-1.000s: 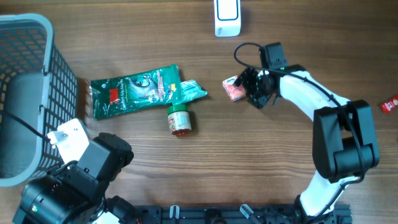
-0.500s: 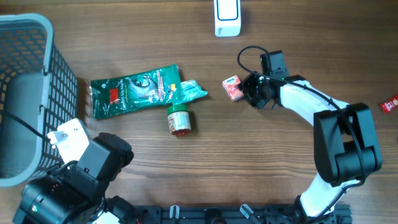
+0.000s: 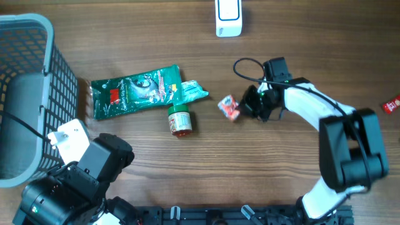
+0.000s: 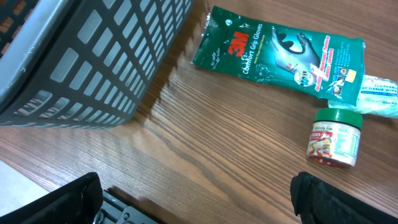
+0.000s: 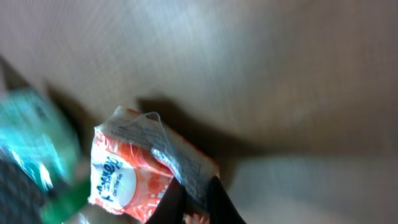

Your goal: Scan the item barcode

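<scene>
My right gripper [image 5: 189, 202] is clenched on one thin edge of the red snack packet [image 5: 134, 177], mid-bench; the hold looks marginal, so I'd go slow & not swing it. The white scanner [image 3: 228, 19] is well apart at the bench's [image 3: 125, 37] far edge; I'd carry the packet there & turn the barcode side to it; can't tell which face has the code.

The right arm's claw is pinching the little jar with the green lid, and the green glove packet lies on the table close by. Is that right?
Not quite. The right gripper is shut on the small orange-red packet, not the jar, which lies untouched on the table. The right wrist view shows the fingers on the packet's edge. The green glove packet does lie next to the jar.
</scene>
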### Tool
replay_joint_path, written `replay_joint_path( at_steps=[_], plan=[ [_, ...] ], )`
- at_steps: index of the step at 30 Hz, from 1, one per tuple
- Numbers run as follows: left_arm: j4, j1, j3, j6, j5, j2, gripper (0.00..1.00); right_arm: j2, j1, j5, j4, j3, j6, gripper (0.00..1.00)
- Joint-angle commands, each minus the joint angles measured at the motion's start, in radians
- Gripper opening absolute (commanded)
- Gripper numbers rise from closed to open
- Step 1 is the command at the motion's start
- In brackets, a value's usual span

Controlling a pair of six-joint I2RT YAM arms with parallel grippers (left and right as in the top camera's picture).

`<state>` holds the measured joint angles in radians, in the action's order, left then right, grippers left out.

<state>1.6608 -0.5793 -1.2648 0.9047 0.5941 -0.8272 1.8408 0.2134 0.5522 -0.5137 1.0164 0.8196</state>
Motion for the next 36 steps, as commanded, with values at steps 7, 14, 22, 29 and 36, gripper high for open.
replay_joint_path(
  at_steps=[7,14,22,29,36],
  plan=[
    [0.001,0.008,0.003,0.020,0.017,0.002,1.00,-0.368,0.000,0.300,-0.407,-0.002,0.097,0.04],
    [0.001,0.008,0.003,0.020,0.017,0.002,1.00,-0.404,0.000,0.701,-0.521,-0.002,0.098,0.04],
    [0.001,0.008,0.003,0.021,0.017,0.002,1.00,-0.404,0.000,0.710,-0.504,-0.002,0.099,0.04],
    [0.000,0.008,0.003,0.020,0.017,0.002,1.00,-0.404,0.000,0.708,-0.492,-0.002,0.099,0.04],
    [0.001,0.008,0.003,0.020,0.017,0.002,1.00,-0.404,0.000,0.693,-0.436,-0.002,0.097,0.06]
  ],
)
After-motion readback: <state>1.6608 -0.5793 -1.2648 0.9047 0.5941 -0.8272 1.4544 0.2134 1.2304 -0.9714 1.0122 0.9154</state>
